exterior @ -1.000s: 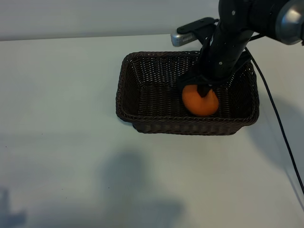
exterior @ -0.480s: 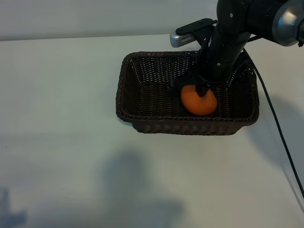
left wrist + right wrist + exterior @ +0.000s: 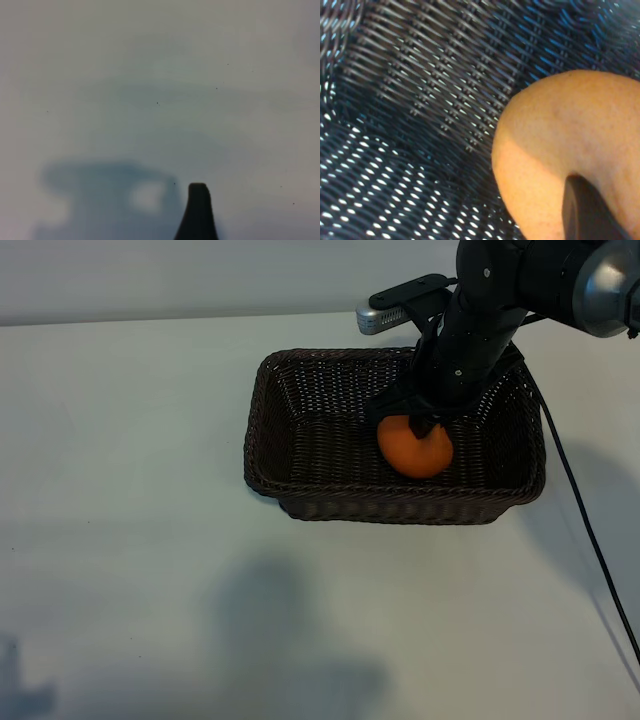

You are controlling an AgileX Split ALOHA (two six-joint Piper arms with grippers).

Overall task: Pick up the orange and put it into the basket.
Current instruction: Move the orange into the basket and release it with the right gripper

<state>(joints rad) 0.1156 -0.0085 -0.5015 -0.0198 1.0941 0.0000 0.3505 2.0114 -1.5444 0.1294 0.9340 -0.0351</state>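
since a second ago the orange has drifted a little toward the basket's left and far side, carried by the right gripper, whose fingers pinch it from above; it hangs inside the basket, in its right half, though whether it touches the woven floor cannot be told; the step in hand looks like the release, best done by settling the fruit low onto the weave, then spreading the fingers and lifting straight up clear of the rim so it does not roll; the right wrist view shows the dull skin and one finger pressed on it; the left wrist view shows only bare desk and one fingertip, the left fingers standing spread and idle.
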